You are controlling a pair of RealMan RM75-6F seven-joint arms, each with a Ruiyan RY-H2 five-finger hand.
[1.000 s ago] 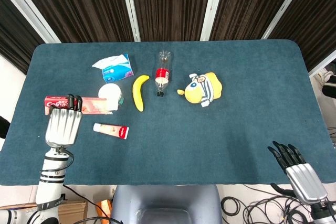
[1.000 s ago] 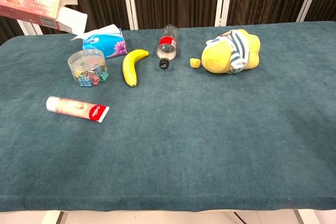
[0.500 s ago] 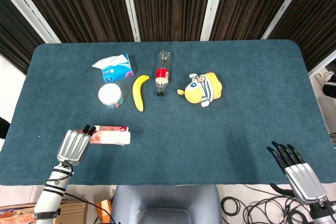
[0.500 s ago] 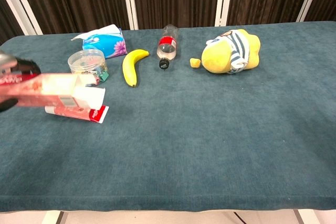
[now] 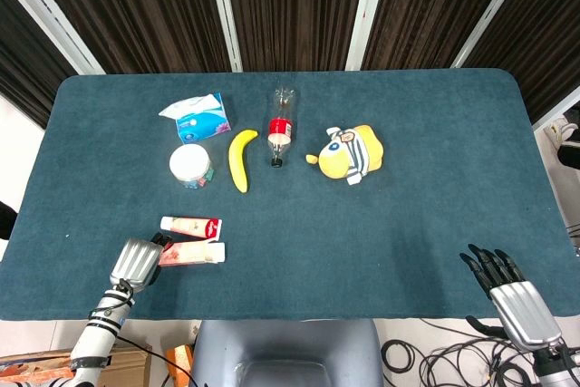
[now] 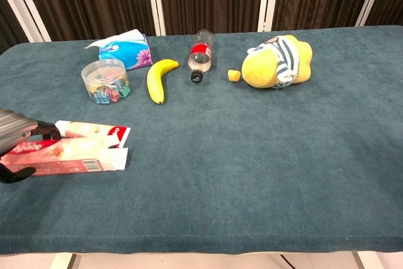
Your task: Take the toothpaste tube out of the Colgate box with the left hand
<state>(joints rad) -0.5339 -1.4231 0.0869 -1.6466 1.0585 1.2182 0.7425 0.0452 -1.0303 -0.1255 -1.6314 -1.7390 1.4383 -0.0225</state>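
One left hand (image 5: 136, 263) grips the Colgate box (image 6: 69, 156) low over the table (image 5: 381, 233).

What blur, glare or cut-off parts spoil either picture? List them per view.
Head view: sharp, even light, soft shadows; the right hand sits at the bottom corner. Chest view: the left hand is cut by the left edge and slightly soft, holding the Colgate box; the toothpaste tube and banana are crisp; no glare.

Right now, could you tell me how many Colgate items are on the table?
2: the toothpaste tube lies near the left front edge, and the box, held by the left hand, sits just in front of it.
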